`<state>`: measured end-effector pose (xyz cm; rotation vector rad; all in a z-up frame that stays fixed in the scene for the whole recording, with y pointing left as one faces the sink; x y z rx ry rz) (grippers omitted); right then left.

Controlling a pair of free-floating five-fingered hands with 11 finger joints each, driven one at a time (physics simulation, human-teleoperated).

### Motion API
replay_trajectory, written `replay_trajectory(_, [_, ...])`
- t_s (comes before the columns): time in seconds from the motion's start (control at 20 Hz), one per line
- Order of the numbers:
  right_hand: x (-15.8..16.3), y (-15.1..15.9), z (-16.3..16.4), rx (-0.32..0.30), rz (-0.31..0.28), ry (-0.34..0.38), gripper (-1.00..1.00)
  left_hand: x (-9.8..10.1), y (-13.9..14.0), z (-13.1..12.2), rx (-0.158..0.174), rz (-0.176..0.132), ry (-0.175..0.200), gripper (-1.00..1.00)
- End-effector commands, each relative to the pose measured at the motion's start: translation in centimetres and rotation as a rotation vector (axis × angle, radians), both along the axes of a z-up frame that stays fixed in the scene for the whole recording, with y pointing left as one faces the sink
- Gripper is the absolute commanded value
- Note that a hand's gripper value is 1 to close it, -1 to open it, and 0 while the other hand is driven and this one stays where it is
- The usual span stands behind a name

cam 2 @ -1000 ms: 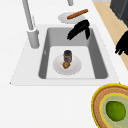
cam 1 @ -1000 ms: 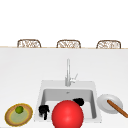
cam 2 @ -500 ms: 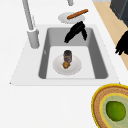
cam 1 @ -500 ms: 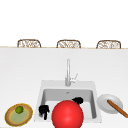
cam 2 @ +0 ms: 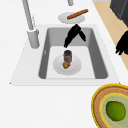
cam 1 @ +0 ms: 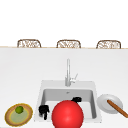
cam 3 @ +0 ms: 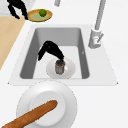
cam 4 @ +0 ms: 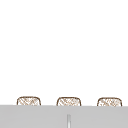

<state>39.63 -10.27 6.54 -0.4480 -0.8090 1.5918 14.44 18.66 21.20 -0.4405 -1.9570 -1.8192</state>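
Note:
My right hand [cam 1: 76, 99] is down inside the sink [cam 1: 94, 87], open, fingers [cam 3: 59, 57] stretched to the top of a small dark jar [cam 3: 59, 67]. The jar [cam 2: 67, 55] stands on a white plate [cam 2: 75, 68] on the sink floor, next to a small brown lump [cam 2: 65, 65]. The same hand [cam 2: 74, 33] reaches down from the sink's far end in the left side view. My left hand [cam 1: 43, 111] hangs open over the sink's front left corner, holding nothing; in the right side view this hand [cam 3: 17, 8] is near the lime plate. A big red ball [cam 1: 67, 114] hides the sink's middle in the front view.
A faucet [cam 1: 67, 73] rises behind the sink. On the counter to the right, a white plate [cam 1: 103, 101] carries a baguette [cam 1: 117, 108]. A woven plate [cam 1: 10, 117] with a lime [cam 1: 19, 109] lies to the left. Three chair backs [cam 1: 28, 43] line the far counter edge.

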Motion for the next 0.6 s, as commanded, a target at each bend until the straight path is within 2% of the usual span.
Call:
replay_trajectory(0.0, [0.4, 1.3, -0.7, -0.037, 0.004, 0.069, -1.00, 0.0, 0.0, 0.0, 0.000, 0.000, 0.000, 0.00])
replay_trajectory(0.3, [0.2, 2.0, -1.5, -0.038, 0.004, 0.047, -1.00, 0.0, 0.0, 0.0, 0.000, 0.000, 0.000, 0.00])
replay_trajectory(0.55, [0.5, 2.8, -3.2, -0.079, 0.004, 0.033, -1.00, 0.0, 0.0, 0.0, 0.000, 0.000, 0.000, 0.00])
